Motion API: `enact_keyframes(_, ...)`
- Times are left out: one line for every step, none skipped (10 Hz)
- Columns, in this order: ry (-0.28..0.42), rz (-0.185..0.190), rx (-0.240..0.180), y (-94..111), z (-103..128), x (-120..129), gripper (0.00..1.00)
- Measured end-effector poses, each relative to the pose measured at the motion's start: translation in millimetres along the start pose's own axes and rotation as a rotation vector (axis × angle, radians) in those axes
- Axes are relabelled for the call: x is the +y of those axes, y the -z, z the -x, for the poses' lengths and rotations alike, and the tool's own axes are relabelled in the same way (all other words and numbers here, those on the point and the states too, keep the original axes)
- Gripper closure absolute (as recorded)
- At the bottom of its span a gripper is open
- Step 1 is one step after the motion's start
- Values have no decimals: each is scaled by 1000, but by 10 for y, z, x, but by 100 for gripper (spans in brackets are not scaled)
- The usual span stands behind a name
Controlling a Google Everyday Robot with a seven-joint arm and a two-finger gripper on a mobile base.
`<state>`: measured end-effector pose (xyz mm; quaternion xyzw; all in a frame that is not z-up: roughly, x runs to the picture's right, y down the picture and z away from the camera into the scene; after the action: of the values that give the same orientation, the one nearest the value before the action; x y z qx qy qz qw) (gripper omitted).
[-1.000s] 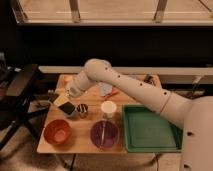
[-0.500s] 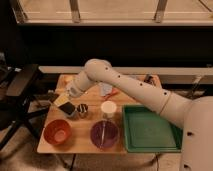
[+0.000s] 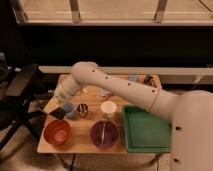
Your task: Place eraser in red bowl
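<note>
Gripper (image 3: 61, 107) over left part of wooden table (image 3: 80, 143). Just right of it: metal cup (image 3: 82, 110), then white cup (image 3: 108, 108). Purple bowl (image 3: 103, 134) nearer front; green tray (image 3: 145, 131) far right.

No legible text, label, brand, number or sign anywhere in camera view. Surfaces checked: red bowl (image 3: 58, 132) at 7 o'clock on table (image 3: 80, 145), plain; purple bowl (image 3: 104, 134) at 6 o'clock, plain; green tray (image 3: 146, 131) at 4 o'clock, unmarked; white cup (image 3: 108, 108) near centre, no print discernible. Gripper (image 3: 59, 111) at 9 o'clock, above red bowl, with eraser (image 3: 57, 113): no markings readable on either. Arm casing shows dark dots only, no lettering.
</note>
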<state>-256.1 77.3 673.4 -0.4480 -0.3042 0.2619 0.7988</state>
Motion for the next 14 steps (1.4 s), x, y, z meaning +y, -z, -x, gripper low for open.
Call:
enact_keyframes(6, 14, 5, -89, -3, 44, 99)
enact_keyframes(8, 27, 7, -172, -10, 74, 94)
enact_keyframes(8, 37, 5, -229, -13, 106, 86)
enact_keyframes(-5, 47, -1, -282, -70, 126, 74)
enact_keyframes(-20, 52, -7, -315, -119, 135, 65)
enact_keyframes(-31, 55, -12, -340, -151, 141, 57)
enact_keyframes(-44, 60, -16, -377, -192, 152, 47)
enact_keyframes(-63, 64, -21, -408, -256, 147, 35)
enact_keyframes(-75, 65, -24, -423, -297, 137, 31)
enact_keyframes(-94, 64, -27, -434, -356, 116, 30)
enact_keyframes(-110, 64, -28, -449, -408, 97, 30)
enact_keyframes(-112, 62, -31, -435, -404, 89, 30)
enact_keyframes(-113, 62, -31, -437, -406, 89, 30)
enact_keyframes(-112, 61, -31, -439, -405, 89, 30)
